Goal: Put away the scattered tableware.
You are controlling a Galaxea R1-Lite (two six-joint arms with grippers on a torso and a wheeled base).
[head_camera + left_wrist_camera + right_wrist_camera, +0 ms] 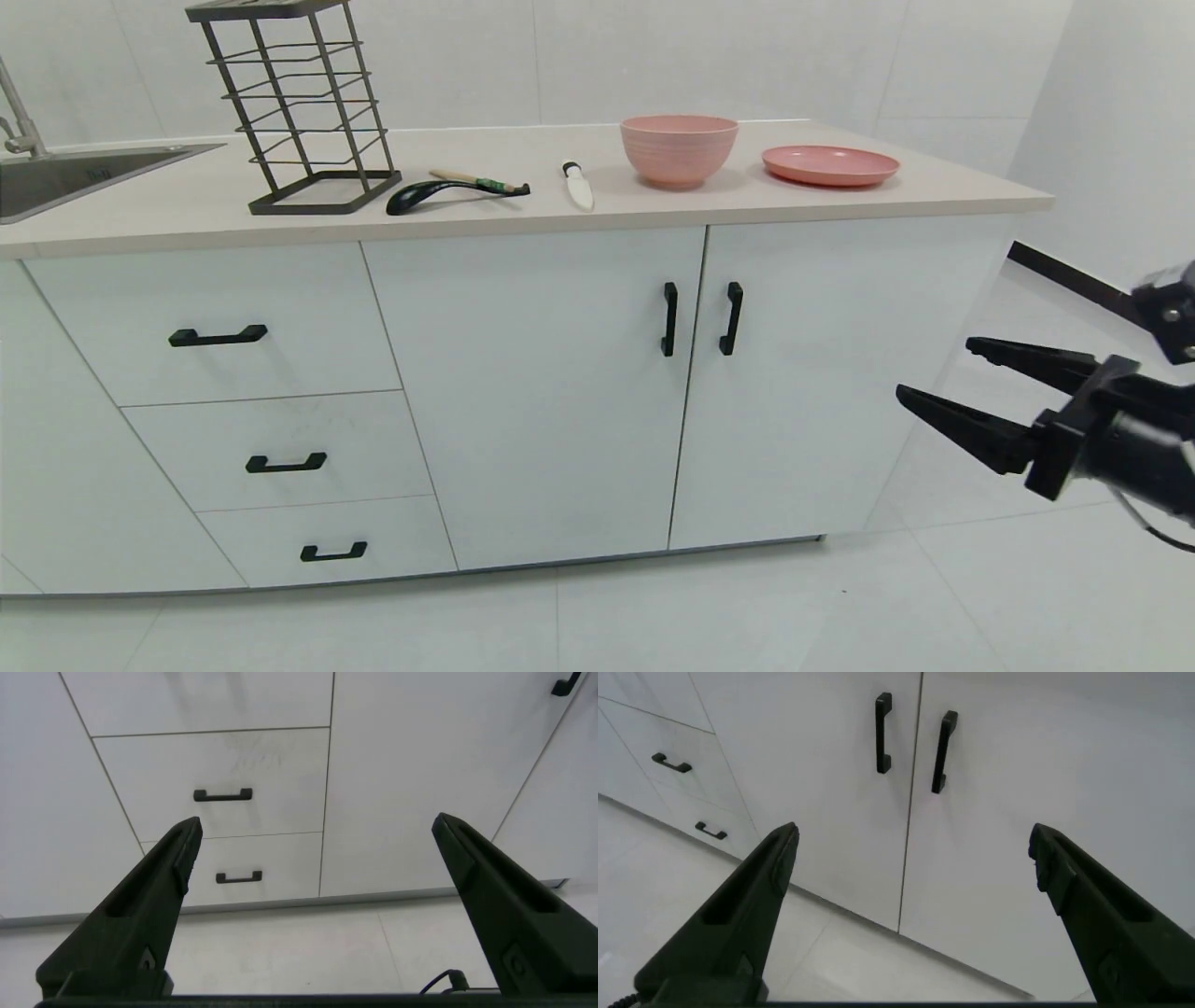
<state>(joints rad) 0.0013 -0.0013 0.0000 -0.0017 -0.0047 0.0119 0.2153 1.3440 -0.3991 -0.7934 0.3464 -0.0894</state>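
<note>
1. While nothing's been grabbed yet, both sets of jaws look ready. The right jaws are spread wide and empty, out on my right arm (pixel 1116 434), low down off the right end of the cabinet with the tips aimed across at it. The left jaws are spread and empty too, looking at the lower drawer handles (pixel 222 794).
2. Key bit for the next move: all the tableware sits up on the table (pixel 140 219), above and to the left of the right jaws. I reckon that arm has to come up before anything else.
3. Closest to the right arm is the pink plate (pixel 830 164), lying flat near the table's right end. The pink bowl (pixel 679 149) stands upright just left of it, and the two are apart.
4. Further left there's a small knife (pixel 579 185) with its long axis running back-to-front. Then a black spoon (pixel 448 192) lies lengthwise along the table, with a pale-handled utensil (pixel 471 177) touching or crossing its handle. Can't tell what that one is. My guess is the left arm is better placed for these.
5. A wire rack (pixel 303 103) stands upright just left of the spoon, likely where the plate goes. At the far left is the sink (pixel 65 177).
6. Below are three drawers on the left and double doors with black handles (pixel 882 734) in the middle, all closed. White tiled wall behind, pale tiled floor (pixel 653 616).
</note>
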